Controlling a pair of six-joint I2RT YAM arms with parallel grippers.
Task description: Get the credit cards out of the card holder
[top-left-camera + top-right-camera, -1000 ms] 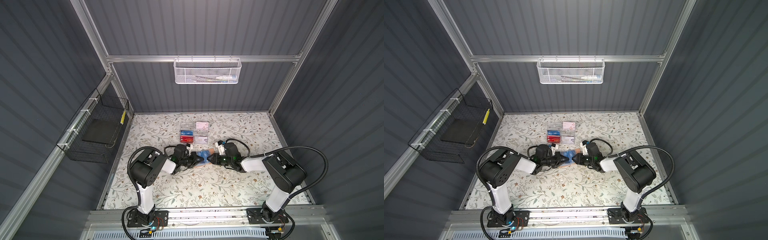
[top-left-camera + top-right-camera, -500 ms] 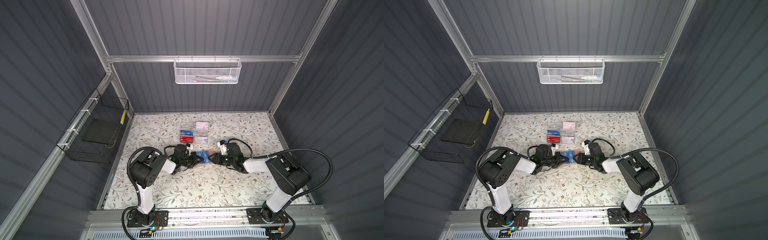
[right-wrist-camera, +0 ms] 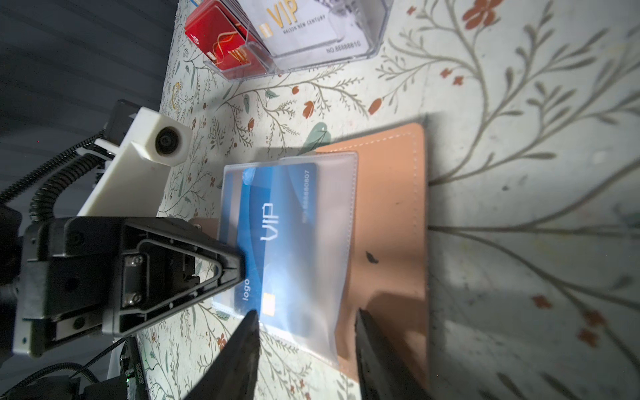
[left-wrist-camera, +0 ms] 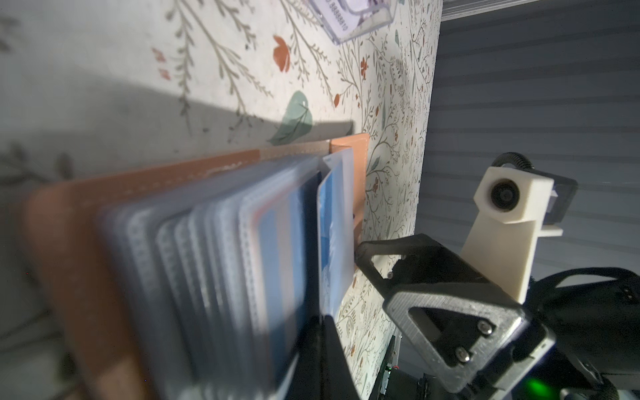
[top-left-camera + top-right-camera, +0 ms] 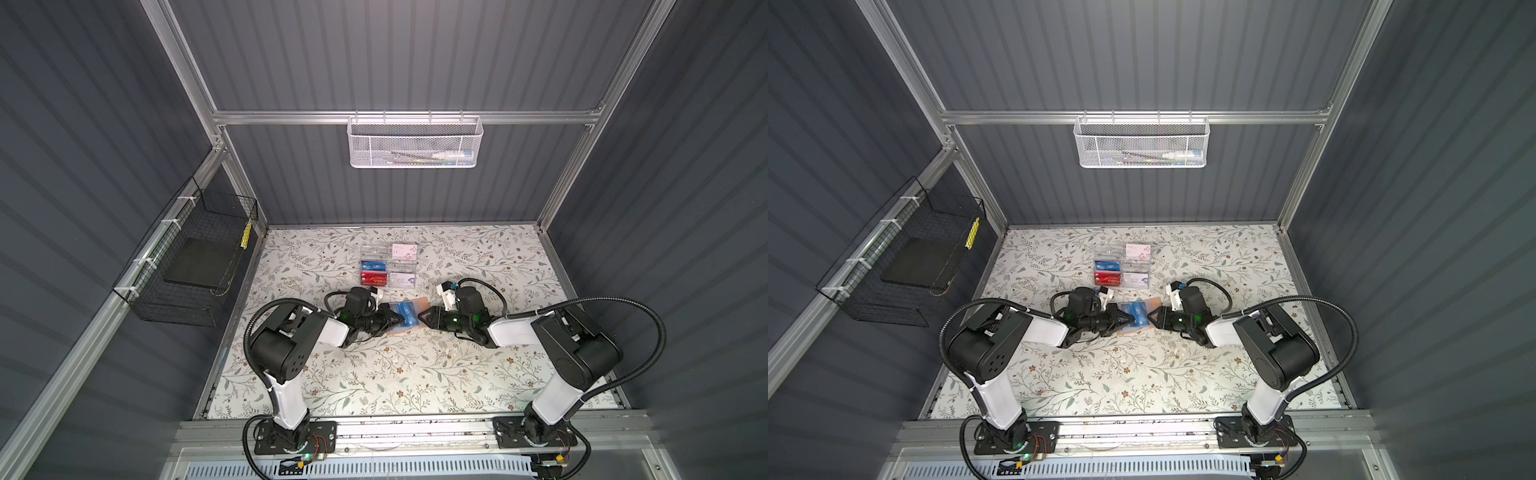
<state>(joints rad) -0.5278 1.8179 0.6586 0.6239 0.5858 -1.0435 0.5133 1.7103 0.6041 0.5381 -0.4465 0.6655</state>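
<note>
The tan card holder (image 5: 419,302) (image 5: 1152,302) lies open on the floral mat, its clear sleeve pages fanned (image 4: 207,259). A blue credit card (image 3: 277,221) (image 5: 406,318) with white "VIP" lettering sits in the top sleeve. It is shifted toward my left gripper (image 3: 239,263) (image 5: 400,319), which is shut on that card's edge at the sleeve's rim (image 4: 323,320). My right gripper (image 3: 306,322) (image 5: 420,322) faces it from the other side. It is open, with its jaws straddling the sleeve's near corner over the tan cover (image 3: 388,207) and holding nothing.
A clear acrylic box (image 5: 388,270) (image 3: 311,34) with blue, red and white cards stands just behind the holder. A white mesh basket (image 5: 415,141) hangs on the back wall. A black wire basket (image 5: 195,266) hangs on the left wall.
My right gripper has opened wider and drawn back slightly to the right. The left gripper stays shut in the same place.
</note>
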